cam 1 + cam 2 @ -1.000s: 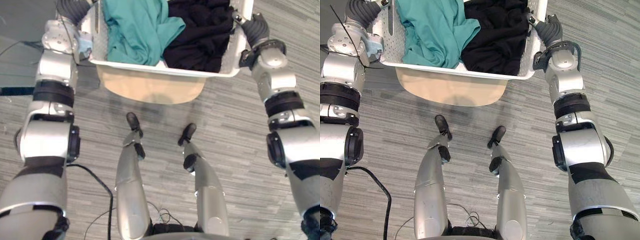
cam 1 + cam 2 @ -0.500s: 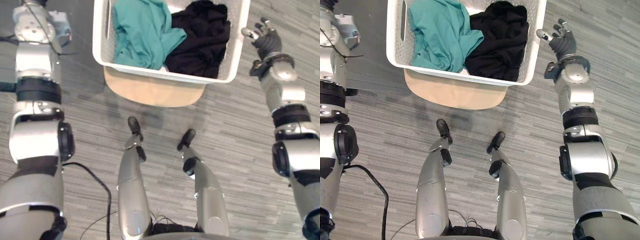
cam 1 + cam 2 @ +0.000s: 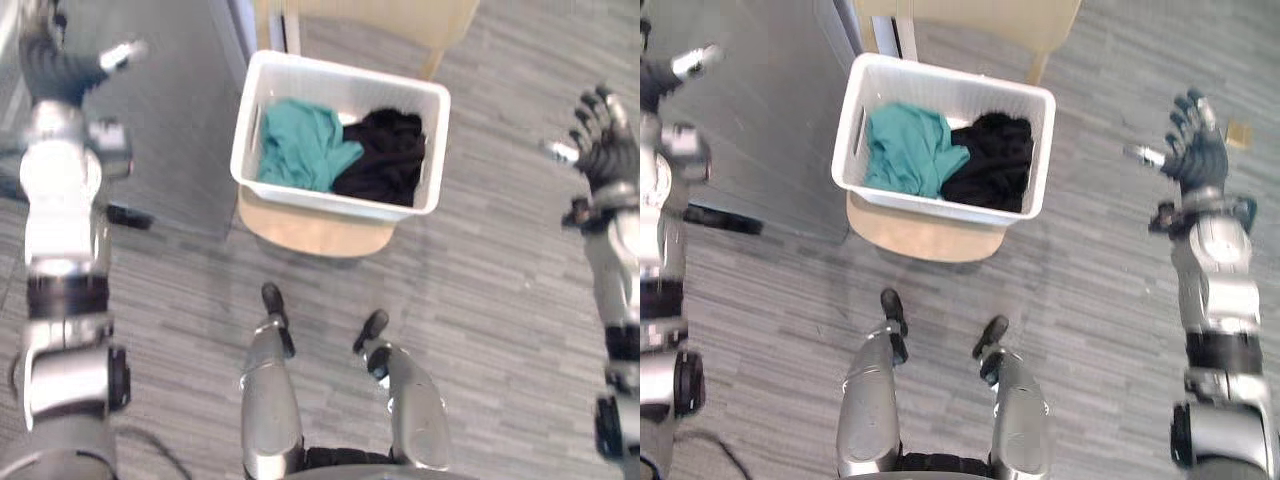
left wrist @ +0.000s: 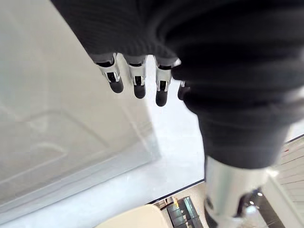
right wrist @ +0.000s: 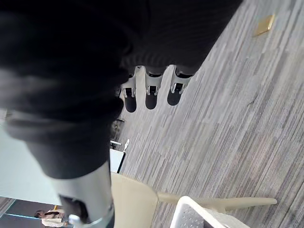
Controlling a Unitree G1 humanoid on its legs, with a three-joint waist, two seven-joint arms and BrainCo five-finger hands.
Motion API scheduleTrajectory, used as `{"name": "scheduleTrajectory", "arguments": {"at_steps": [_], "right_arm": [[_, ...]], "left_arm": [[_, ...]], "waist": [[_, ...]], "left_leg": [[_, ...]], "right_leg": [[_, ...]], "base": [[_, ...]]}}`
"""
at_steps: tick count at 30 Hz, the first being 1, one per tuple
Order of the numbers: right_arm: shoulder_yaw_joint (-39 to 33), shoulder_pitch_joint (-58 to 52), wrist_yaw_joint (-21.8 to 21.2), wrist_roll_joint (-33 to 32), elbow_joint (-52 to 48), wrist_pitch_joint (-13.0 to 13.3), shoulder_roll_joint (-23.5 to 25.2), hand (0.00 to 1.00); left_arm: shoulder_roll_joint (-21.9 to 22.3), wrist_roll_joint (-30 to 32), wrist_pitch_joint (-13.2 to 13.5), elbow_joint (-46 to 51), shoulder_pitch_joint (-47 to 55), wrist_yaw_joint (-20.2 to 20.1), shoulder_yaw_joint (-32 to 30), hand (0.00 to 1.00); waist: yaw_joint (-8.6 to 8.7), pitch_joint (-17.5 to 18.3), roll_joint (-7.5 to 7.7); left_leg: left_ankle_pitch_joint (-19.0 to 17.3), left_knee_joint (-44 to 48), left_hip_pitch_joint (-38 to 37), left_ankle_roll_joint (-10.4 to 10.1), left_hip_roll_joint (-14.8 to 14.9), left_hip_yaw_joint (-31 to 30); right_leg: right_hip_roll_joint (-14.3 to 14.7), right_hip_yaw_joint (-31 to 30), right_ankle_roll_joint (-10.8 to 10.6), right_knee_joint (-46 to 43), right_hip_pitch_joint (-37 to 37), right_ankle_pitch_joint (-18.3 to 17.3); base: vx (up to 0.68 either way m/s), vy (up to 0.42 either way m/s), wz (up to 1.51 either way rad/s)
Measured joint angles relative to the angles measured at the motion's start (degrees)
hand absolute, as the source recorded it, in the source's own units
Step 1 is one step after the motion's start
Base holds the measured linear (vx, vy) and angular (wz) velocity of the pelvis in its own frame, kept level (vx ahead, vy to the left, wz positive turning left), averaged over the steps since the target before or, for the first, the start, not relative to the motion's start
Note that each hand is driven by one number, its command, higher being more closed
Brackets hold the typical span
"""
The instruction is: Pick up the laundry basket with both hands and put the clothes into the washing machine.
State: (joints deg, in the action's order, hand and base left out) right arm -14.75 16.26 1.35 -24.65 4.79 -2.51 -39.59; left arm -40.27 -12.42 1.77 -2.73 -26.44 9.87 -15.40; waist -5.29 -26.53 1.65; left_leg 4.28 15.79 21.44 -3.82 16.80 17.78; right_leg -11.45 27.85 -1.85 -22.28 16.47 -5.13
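Both hands, left eye view: my left hand (image 3: 50, 65) is raised at the far left and my right hand (image 3: 600, 150) at the far right. Each is well apart from the laundry basket (image 3: 335, 205), with fingers straight and spread, holding nothing.
Load position, left eye view: the basket sits on a tan seat (image 3: 320, 238) straight ahead of me, with a teal garment (image 3: 300, 155) and a black garment (image 3: 385, 165) inside.
Step status, right eye view: same layout. I judge the basket already released on the seat and no clothes transferred.
Left wrist view: my fingers (image 4: 137, 85) are straight in a row and touch nothing. A pale smooth surface (image 4: 71, 133) lies past them; I cannot tell whether it is the washing machine.
Right wrist view: my fingers (image 5: 151, 92) are straight above the grey floor (image 5: 228, 118). A corner of the basket shows beside the seat.
Risk 1, uneven contact: if one hand meets a side before the other, the basket may slide off the seat or tip.
Risk 2, shallow hold: fingers catching only the rim could slip and spill the garments onto the floor.
Risk 3, target not confirmed: carrying the load without locating the machine could end in a collision.
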Motion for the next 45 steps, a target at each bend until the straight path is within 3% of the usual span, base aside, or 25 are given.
{"name": "scheduleTrajectory", "arguments": {"at_steps": [3,9,12,13,14,15,17,21,22,23,24,29,30,31,32,33,34,35,36,38,41,42,43,44,45], "right_arm": [[-1.3,-12.6,-2.4,4.5,0.6,-0.1,5.1,0.00],[0.1,-27.9,-9.4,13.3,1.1,-1.7,16.3,0.00],[1.6,-31.1,-11.2,15.5,6.2,-3.2,20.7,0.00],[2.6,-31.6,-11.6,16.5,8.2,-4.0,22.6,0.00],[3.0,-31.7,-11.7,17.4,9.6,-4.5,24.2,0.00],[4.1,-31.3,-11.6,18.4,11.5,-5.1,26.5,0.00],[7.9,-30.5,-11.5,19.6,12.0,-5.3,28.5,0.00],[10.7,-32.3,-11.2,21.6,12.0,-5.3,28.9,0.00],[10.6,-31.9,-11.1,22.2,12.0,-5.3,28.5,0.00],[10.7,-30.8,-10.8,22.7,12.3,-5.4,27.9,0.00],[11.4,-29.3,-10.2,23.0,13.1,-5.3,28.6,0.00],[10.1,-25.7,-9.7,23.0,14.5,-5.1,30.2,0.00],[9.5,-25.4,-9.2,23.0,14.3,-5.1,30.2,0.00],[8.0,-25.7,-8.9,23.0,14.2,-5.0,30.6,0.00],[7.4,-26.1,-8.8,22.9,14.2,-4.8,31.1,0.00],[5.9,-27.0,-8.7,22.0,14.1,-4.6,32.6,0.00],[5.7,-27.5,-8.5,21.7,14.0,-4.5,33.1,0.00],[5.6,-28.4,-7.7,20.6,14.0,-4.5,34.4,0.00],[5.7,-29.5,-7.3,19.6,14.0,-4.5,35.3,0.00],[5.7,-30.0,-6.9,18.2,14.0,-4.5,35.9,0.00],[5.0,-29.6,-5.1,16.7,14.0,-3.9,35.9,0.00],[3.6,-29.0,-5.0,16.2,12.9,-3.4,36.7,0.00],[3.1,-28.7,-4.9,16.1,12.8,-3.1,36.9,0.00],[2.9,-27.8,-4.3,16.0,12.6,-2.8,36.8,0.00],[2.2,-27.0,-3.8,15.8,12.0,-2.6,36.3,0.00]], "left_arm": [[5.8,-1.5,1.2,3.4,19.5,-2.1,-5.0,0.00],[23.8,-7.4,0.5,5.2,42.8,-9.2,-5.7,0.00],[30.5,-8.3,-0.7,0.9,44.3,-11.0,-2.0,0.00],[32.6,-8.3,-1.4,-1.8,43.5,-11.2,0.6,0.00],[34.4,-8.3,-1.6,-4.3,43.0,-11.3,2.2,0.00],[36.9,-8.3,-2.3,-7.5,42.9,-11.3,2.8,0.00],[37.6,-8.2,-4.1,-15.1,43.9,-11.2,6.0,0.00],[40.4,-7.7,-6.2,-20.5,44.2,-11.2,9.7,0.00],[40.6,-7.6,-6.2,-20.6,44.1,-11.2,10.3,0.00],[40.5,-7.1,-6.2,-21.0,43.4,-11.1,10.6,0.00],[39.6,-6.2,-6.2,-21.2,43.0,-11.1,10.9,0.00],[38.1,-3.4,-6.5,-21.2,43.0,-11.3,11.7,0.00],[38.2,-2.8,-6.5,-20.9,43.7,-11.4,13.0,0.00],[38.2,-1.8,-6.5,-20.4,44.4,-12.3,14.4,0.00],[38.1,-1.3,-6.5,-19.9,44.5,-12.4,15.4,0.00],[37.7,-0.4,-6.5,-19.7,44.6,-12.4,15.8,0.00],[37.7,-0.3,-6.5,-19.8,44.6,-12.4,15.8,0.00],[37.5,-0.3,-6.5,-19.8,44.5,-12.4,15.7,0.00],[36.9,-0.3,-6.5,-19.8,44.5,-12.4,15.8,0.00],[36.8,-0.2,-6.5,-19.8,44.5,-12.4,16.0,0.00],[37.1,0.8,-6.5,-20.0,44.5,-12.4,18.0,0.00],[37.1,0.8,-6.2,-19.4,44.0,-12.6,18.4,0.00],[37.2,0.8,-6.2,-19.7,43.6,-12.6,18.6,0.00],[37.3,0.8,-6.6,-20.3,43.6,-12.4,19.1,0.00],[37.9,0.8,-6.9,-20.3,43.6,-12.4,20.1,0.00]], "waist": [[-0.22,7.8,-0.30],[-0.12,11.8,-3.48],[0.13,13.3,-4.75],[0.82,13.5,-4.97],[1.94,13.9,-5.12],[1.04,14.0,-5.22],[1.42,14.5,-5.66],[1.78,19.2,-7.21],[2.17,19.8,-8.03],[2.84,20.2,-8.48],[3.75,20.7,-7.18],[2.76,20.2,-6.35],[2.76,19.8,-5.54],[3.34,19.2,-4.86],[3.91,19.1,-4.66],[4.99,18.8,-4.38],[5.41,18.7,-4.30],[6.49,17.8,-3.20],[7.35,16.8,-2.88],[7.68,15.7,-2.44],[7.89,15.4,-2.60],[9.40,15.0,-3.09],[9.12,14.6,-2.80],[7.77,14.2,-1.30],[7.69,14.4,-2.47]], "left_leg": [[-0.8,-1.1,-3.4,-1.0,-0.6,-0.8],[-1.6,-1.1,-9.5,-1.6,-1.2,-4.5],[3.2,-3.3,-8.2,2.7,-3.9,-6.0],[10.2,-6.2,-6.6,5.6,-6.0,-4.9],[12.6,-8.6,-6.0,7.5,-6.8,-2.4],[1.2,2.8,-5.9,10.6,-3.7,6.7],[-10.1,19.8,-9.3,12.2,2.1,17.0],[-11.0,27.0,-15.7,10.4,9.4,22.0],[-10.4,25.0,-16.1,8.4,10.4,22.1],[-11.2,23.3,-15.0,6.6,8.3,23.2],[-11.5,19.2,-13.0,6.7,4.9,23.5],[-16.3,11.9,-11.8,6.6,-1.9,21.0],[-16.9,9.4,-12.7,7.6,-5.8,18.4],[-17.3,6.6,-14.1,8.4,-10.2,14.1],[-17.1,6.3,-14.1,8.7,-11.5,11.9],[-17.1,4.8,-14.2,8.6,-13.7,7.9],[-16.8,4.1,-14.5,8.5,-14.5,6.4],[-15.9,2.2,-16.0,8.7,-17.0,3.8],[-15.4,1.8,-16.4,9.6,-18.7,1.7],[-15.5,1.0,-17.6,10.1,-20.8,-0.4],[-15.7,-5.1,-21.6,9.0,-22.9,-0.4],[-16.7,2.7,-19.6,8.8,-21.9,-3.3],[-18.3,1.8,-20.9,12.3,-22.9,-3.2],[-19.3,0.8,-22.2,12.3,-24.0,-1.2],[-20.1,0.7,-22.3,11.7,-23.7,-0.9]], "right_leg": [[0.3,0.2,-0.5,0.0,-3.2,-2.4],[1.1,2.2,-0.7,1.9,-11.7,-5.1],[-0.4,5.5,-0.8,1.0,-12.5,-6.7],[-0.7,6.4,0.3,1.3,-12.5,-7.3],[-1.3,7.9,2.6,3.1,-12.4,-6.1],[-2.1,11.3,3.0,3.3,-13.0,-4.5],[-3.3,15.3,2.5,3.3,-15.7,-3.5],[-7.4,25.1,0.7,2.5,-17.5,-1.9],[-8.7,28.0,0.2,1.3,-17.6,-1.7],[-10.4,30.6,-0.2,0.3,-17.7,-1.3],[-11.3,33.7,0.5,2.8,-18.0,0.5],[-15.1,44.4,0.3,0.6,-24.0,5.1],[-19.7,42.1,1.4,-5.0,-24.8,5.7],[-24.7,33.3,8.2,-12.8,-22.9,6.5],[-24.7,25.6,8.9,-15.3,-20.7,3.4],[-19.4,7.7,4.9,-16.7,-15.5,-2.4],[-16.7,1.6,4.0,-16.7,-13.8,-3.8],[-9.9,-10.7,1.5,-16.7,-10.6,-6.8],[-6.2,-14.8,0.1,-16.3,-8.5,-8.0],[-3.1,-13.8,-0.1,-14.9,-5.1,-8.1],[-1.0,-3.8,1.2,-6.9,-0.8,-6.2],[-1.9,2.8,3.0,-4.4,-0.7,-3.3],[-2.4,6.1,4.5,-3.8,-1.1,-1.7],[-3.0,9.1,10.1,-1.3,-1.6,0.4],[-2.0,9.2,11.0,-0.7,-1.2,0.9]], "base": [[0.24,-0.128,0.13],[0.08,-0.057,0.23],[-0.09,-0.016,0.93],[-0.15,-0.038,1.72],[-0.22,-0.029,1.70],[-0.19,-0.031,1.13],[-0.14,-0.041,0.97],[-0.12,0.092,1.45],[-0.10,0.216,1.53],[-0.14,0.274,2.12],[-0.13,0.239,1.88],[-0.09,0.274,1.50],[-0.08,0.265,1.61],[-0.10,0.259,1.61],[-0.09,0.219,1.84],[-0.06,0.138,1.49],[-0.01,0.162,1.93],[0.03,0.112,1.75],[0.02,0.096,1.70],[0.01,0.066,1.03],[0.14,0.085,0.74],[0.33,0.016,0.78],[0.33,0.007,0.32],[0.24,0.030,-0.33],[0.19,0.078,-0.61]]}}
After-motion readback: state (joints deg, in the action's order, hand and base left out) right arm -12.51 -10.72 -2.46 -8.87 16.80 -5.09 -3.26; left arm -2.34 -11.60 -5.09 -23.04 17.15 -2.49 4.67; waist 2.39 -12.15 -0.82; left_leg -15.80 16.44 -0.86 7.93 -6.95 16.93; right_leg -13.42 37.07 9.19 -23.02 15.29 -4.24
